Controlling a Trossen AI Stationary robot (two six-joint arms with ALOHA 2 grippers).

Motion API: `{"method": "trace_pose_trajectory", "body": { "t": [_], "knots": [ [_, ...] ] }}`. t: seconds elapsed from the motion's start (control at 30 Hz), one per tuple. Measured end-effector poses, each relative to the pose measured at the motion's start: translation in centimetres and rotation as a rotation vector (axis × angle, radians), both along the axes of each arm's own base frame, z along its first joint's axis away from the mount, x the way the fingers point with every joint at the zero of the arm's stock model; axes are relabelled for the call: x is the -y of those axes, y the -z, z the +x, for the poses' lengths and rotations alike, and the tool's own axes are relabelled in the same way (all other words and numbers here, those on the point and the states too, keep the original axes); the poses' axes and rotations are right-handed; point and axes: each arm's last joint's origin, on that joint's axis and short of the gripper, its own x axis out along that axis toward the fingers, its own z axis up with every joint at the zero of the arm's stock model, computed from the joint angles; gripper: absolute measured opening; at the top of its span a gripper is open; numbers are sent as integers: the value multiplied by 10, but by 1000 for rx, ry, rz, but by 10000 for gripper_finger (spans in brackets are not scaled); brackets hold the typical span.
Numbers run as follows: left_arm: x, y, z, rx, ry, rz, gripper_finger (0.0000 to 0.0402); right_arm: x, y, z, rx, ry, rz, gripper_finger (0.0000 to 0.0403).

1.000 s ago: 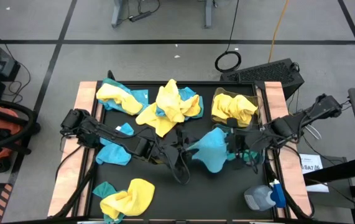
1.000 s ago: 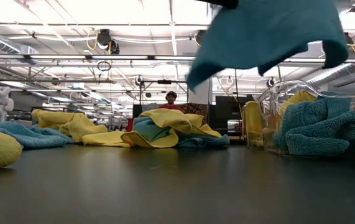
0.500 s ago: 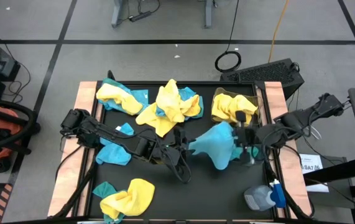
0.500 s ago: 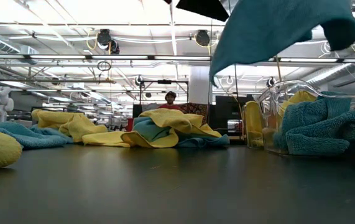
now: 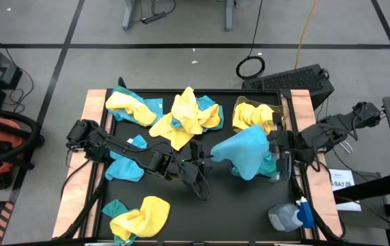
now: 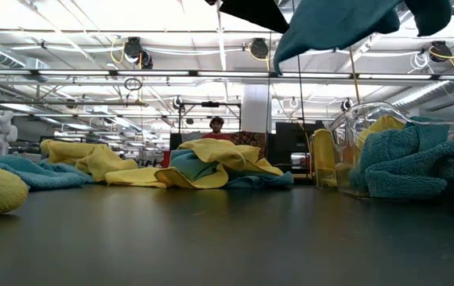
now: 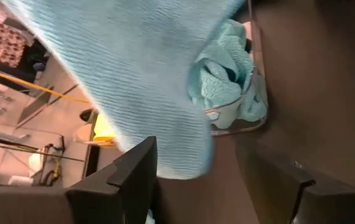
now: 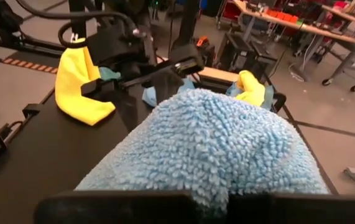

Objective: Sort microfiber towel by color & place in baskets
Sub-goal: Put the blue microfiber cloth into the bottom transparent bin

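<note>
Right gripper (image 5: 274,145): clamped on a teal towel (image 5: 244,152), held aloft just inboard of the right-hand bins, cloth draped wide and hanging clear of the table (image 5: 225,191). Left gripper (image 5: 196,166): fingers apart, empty, parked well up near table centre just beside the hanging cloth; best kept there, out of the carry path. Destination, by judgement: near clear basket (image 6: 417,159), already stocked with teal cloths; far clear basket (image 5: 281,109), just beyond, stocked with yellow. Handling note: carry high enough for the trailing hem to pass the basket rim, centre over the teal stock, lower until most of the cloth sits inside, then release; early release likely to leave a corner draped over the wall or onto the yellow side. Soft, limp item, prone to snagging on the rim. Remaining stock on table: mixed yellow and teal heap (image 5: 184,117) at far centre; yellow and teal pair (image 5: 130,106) at far left; loose teal cloth (image 5: 123,167) at left; yellow towel (image 5: 142,216) with teal scrap at near left. Sorting well short of complete.
</note>
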Motion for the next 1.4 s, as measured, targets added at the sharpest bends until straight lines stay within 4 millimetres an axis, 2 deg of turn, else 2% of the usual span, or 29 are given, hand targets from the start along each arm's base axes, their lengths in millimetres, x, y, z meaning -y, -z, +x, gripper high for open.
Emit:
{"method": "trace_pose_trajectory", "body": {
  "t": [0.37,0.6,0.87,1.07,1.4],
  "knots": [
    [1,2,-1,-13,23,-71,224,11,-5,-23,23,-4,-2,0],
    [2,2,-1,-13,25,-73,224,18,1,-37,-33,4,-1,0],
    [2,2,0,-11,25,-75,224,27,14,-54,-170,32,31,0],
    [2,1,0,-9,24,-76,224,31,28,-67,-344,25,59,0],
    [1,1,0,-5,15,-90,224,34,41,-80,-558,17,120,0]
  ]
}}
